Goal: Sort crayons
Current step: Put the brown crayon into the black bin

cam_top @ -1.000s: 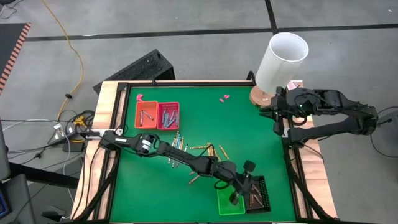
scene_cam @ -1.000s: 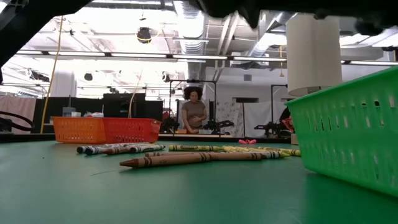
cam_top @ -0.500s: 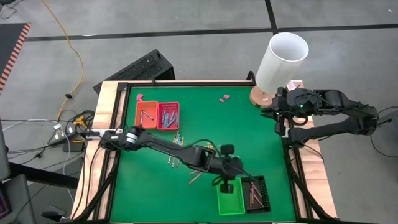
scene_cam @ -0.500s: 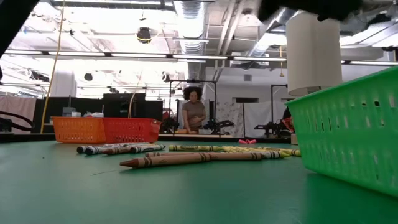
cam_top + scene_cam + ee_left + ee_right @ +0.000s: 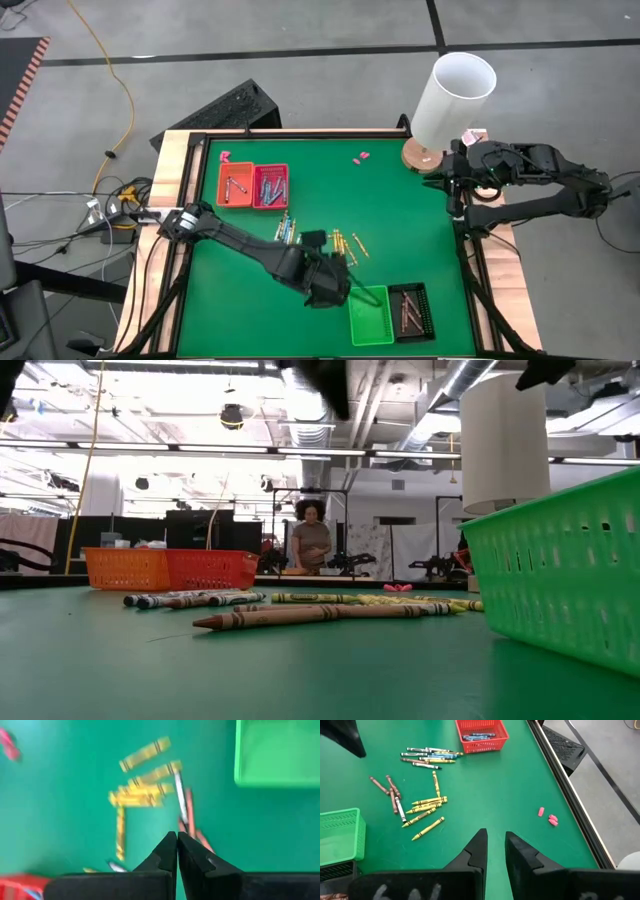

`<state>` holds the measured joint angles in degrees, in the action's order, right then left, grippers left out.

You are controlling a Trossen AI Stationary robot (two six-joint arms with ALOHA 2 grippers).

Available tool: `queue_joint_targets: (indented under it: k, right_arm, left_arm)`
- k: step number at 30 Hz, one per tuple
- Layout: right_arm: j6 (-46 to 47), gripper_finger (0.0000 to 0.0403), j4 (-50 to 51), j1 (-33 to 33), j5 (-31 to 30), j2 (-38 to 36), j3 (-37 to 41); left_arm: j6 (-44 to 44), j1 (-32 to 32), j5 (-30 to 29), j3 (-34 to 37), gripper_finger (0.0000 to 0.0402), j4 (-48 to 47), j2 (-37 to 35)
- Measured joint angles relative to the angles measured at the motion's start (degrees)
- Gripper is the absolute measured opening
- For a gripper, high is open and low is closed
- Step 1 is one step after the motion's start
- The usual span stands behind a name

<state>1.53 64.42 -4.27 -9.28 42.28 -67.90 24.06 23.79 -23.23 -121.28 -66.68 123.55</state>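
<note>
grey concrete floor (image 5: 300, 25) crossed by dark tape lines, with a yellow cable (image 5: 112, 75) trailing on the left. far beyond the table, an open workshop: white ceiling ducts (image 5: 305, 390), long light strips (image 5: 250, 452), dark equipment racks (image 5: 190, 530), and a person (image 5: 311, 540) standing at a bench.
</note>
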Motion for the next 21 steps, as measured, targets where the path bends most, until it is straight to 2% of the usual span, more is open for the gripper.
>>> queue_joint_targets:
  k: [6,10,14,18,21]
  right_arm:
    - [-0.3,0.0068,0.0,0.0,0.0,-0.1,0.0]
    - [-0.3,0.0068,0.0,0.0,0.0,0.0,0.0]
    - [-0.4,0.0068,-0.1,0.0,0.0,0.0,0.0]
    - [-0.5,0.0068,-0.1,0.0,0.0,0.0,0.0]
    - [-0.6,0.0068,-0.1,0.0,0.0,0.0,0.0]
  left_arm:
    - [6.8,2.8,1.3,9.2,0.0003,4.1,-0.3]
    - [8.6,2.8,2.9,16.1,0.0002,10.8,-3.2]
    - [12.3,2.7,4.2,27.8,0.0002,21.8,-9.6]
    - [14.5,1.8,6.0,41.6,0.0002,37.1,-17.7]
    - [18.2,0.6,8.7,50.2,0.0005,46.3,-20.8]
